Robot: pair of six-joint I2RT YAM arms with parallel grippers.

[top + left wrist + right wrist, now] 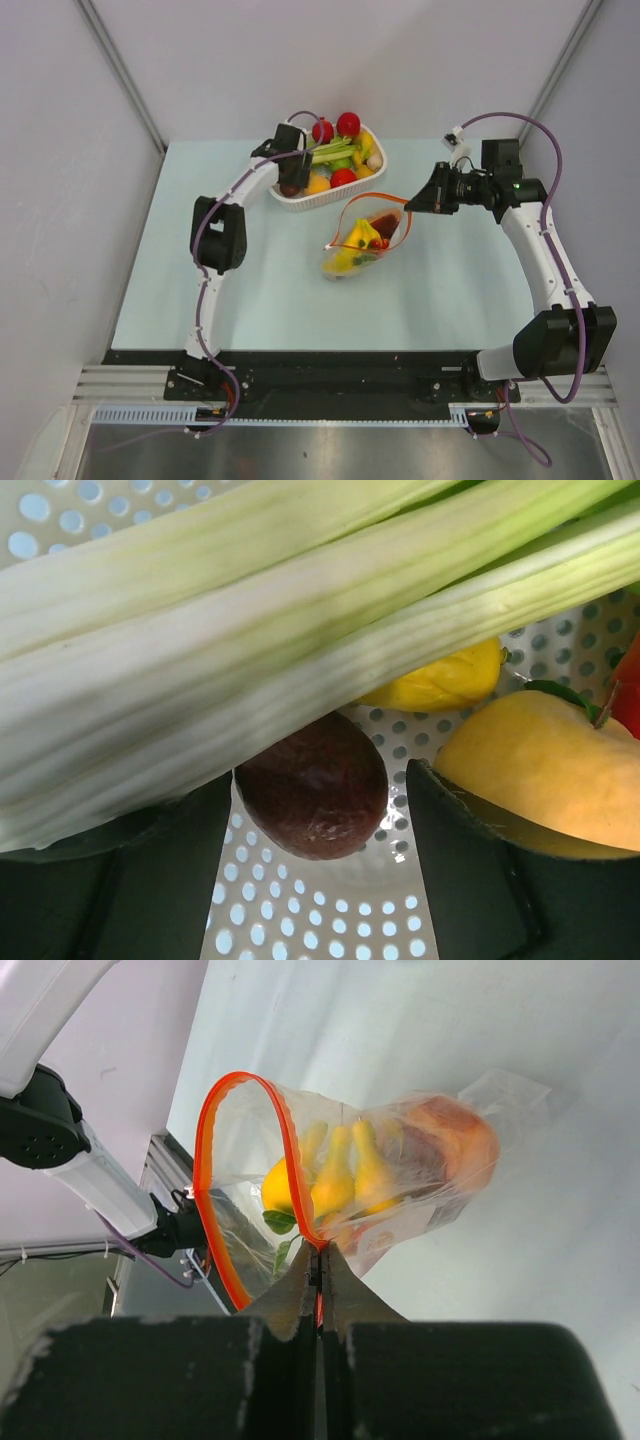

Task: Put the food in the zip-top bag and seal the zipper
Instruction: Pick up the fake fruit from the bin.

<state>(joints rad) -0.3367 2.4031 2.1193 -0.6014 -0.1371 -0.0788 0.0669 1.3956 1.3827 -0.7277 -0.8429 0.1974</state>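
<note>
The zip-top bag [362,240] lay on the tabletop [189,276] just in front of the white basket [300,203]. Its mouth was held up and gaping, with the banana bunch [340,1175] and some orange and red pieces already inside. The film looked thin, floppy and slick, so I judged the stiffer zipper [243,1076] the only sound place to hold it. The right fingers [318,1278] were closed tight on that strip. The left fingers [320,810] stood open down in the basket, straddling a dark brown piece [312,785] beneath the leek [250,650]. That piece seemed light, hard and smooth, so I would pinch it across its middle.
</note>
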